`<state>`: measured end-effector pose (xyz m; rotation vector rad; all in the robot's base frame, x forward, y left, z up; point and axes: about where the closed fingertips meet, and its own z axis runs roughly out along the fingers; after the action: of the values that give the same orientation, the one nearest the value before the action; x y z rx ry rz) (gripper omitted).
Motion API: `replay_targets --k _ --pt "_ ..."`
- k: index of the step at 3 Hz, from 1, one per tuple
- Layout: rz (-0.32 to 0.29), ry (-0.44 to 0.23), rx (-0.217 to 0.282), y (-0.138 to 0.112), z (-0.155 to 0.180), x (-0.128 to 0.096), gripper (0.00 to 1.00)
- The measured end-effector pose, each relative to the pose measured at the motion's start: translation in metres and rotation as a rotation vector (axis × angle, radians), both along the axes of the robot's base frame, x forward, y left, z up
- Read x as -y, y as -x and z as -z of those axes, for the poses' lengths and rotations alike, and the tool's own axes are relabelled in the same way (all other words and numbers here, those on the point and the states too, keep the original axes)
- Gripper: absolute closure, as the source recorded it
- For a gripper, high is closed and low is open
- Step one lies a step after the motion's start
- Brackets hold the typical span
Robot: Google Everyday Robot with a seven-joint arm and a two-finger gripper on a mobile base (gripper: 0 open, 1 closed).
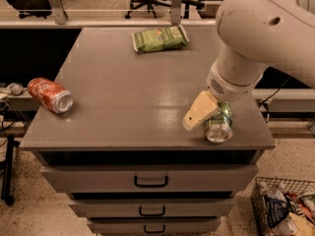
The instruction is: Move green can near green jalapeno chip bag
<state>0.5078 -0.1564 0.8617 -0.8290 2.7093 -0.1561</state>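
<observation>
The green can (220,123) lies on its side near the front right corner of the grey cabinet top (128,92), its silver end facing the front. My gripper (205,118) is down at the can, with its cream-coloured part against the can's left side and the big white arm above it. The green jalapeno chip bag (160,38) lies flat at the back middle of the top, far from the can.
A red-orange can (50,95) lies on its side at the left edge. Drawers (150,181) are below the front edge. A wire basket of packets (285,205) stands on the floor at the right. Office chairs stand behind the cabinet.
</observation>
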Motion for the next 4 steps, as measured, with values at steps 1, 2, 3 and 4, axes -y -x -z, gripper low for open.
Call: replay_targets --k 1,2,3,4 --pt "0.092 -0.002 -0.017 -0.001 0.018 0.003 0.18" --pt "0.134 -0.020 -0.015 -0.004 0.024 0.008 0.41" --pt "0.137 -0.056 0.007 -0.006 0.016 0.008 0.64" --pt "0.126 -0.099 0.036 -0.006 0.001 0.011 0.88"
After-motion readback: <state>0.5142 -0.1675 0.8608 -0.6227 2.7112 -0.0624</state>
